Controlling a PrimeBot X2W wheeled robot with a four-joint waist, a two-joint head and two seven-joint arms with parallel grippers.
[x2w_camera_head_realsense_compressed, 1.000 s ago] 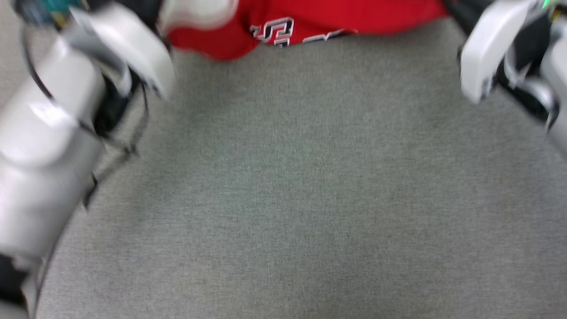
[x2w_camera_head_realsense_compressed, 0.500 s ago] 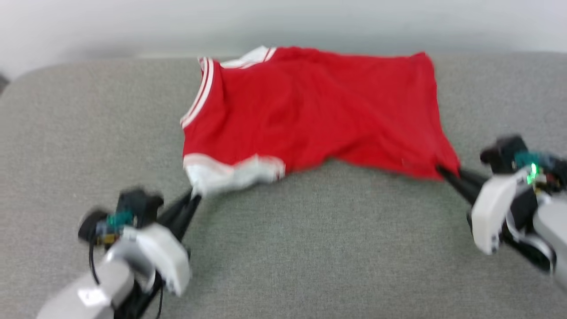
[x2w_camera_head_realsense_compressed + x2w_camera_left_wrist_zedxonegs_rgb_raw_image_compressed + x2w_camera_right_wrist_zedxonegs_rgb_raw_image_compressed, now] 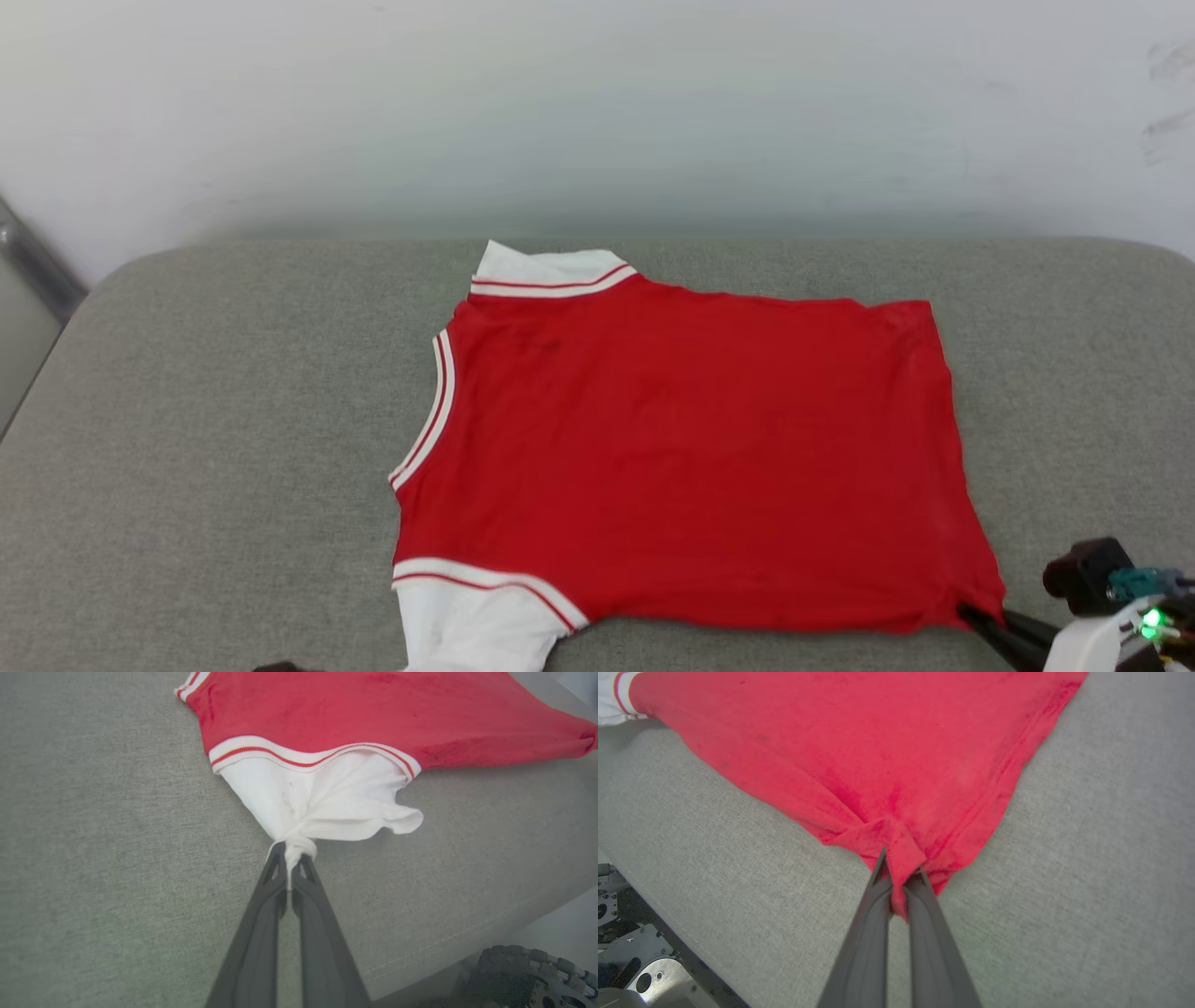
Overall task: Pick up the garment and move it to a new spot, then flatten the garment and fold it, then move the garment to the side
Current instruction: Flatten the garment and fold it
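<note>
The garment (image 3: 691, 448) lies spread on the grey cushion with a plain red face up. Its striped neckline is at the left and its hem at the right. One white sleeve lies at the far side and one at the near left. My left gripper (image 3: 293, 854) is shut on the bunched tip of the near white sleeve (image 3: 327, 798), low over the cushion. My right gripper (image 3: 900, 870) is shut on the near red hem corner. It also shows at the lower right of the head view as the right gripper (image 3: 971, 616). The lettering is hidden.
The grey padded surface (image 3: 205, 420) extends well to the left and right of the garment. A white wall (image 3: 597, 112) stands behind it. The cushion's near edge is close behind both grippers, with the robot's base parts (image 3: 528, 975) below it.
The head camera has tilted up, bringing more of the wall into view. The garment, rumpled and partly lifted half a second ago, now lies flat and stretched. Both grippers kept their holds.
</note>
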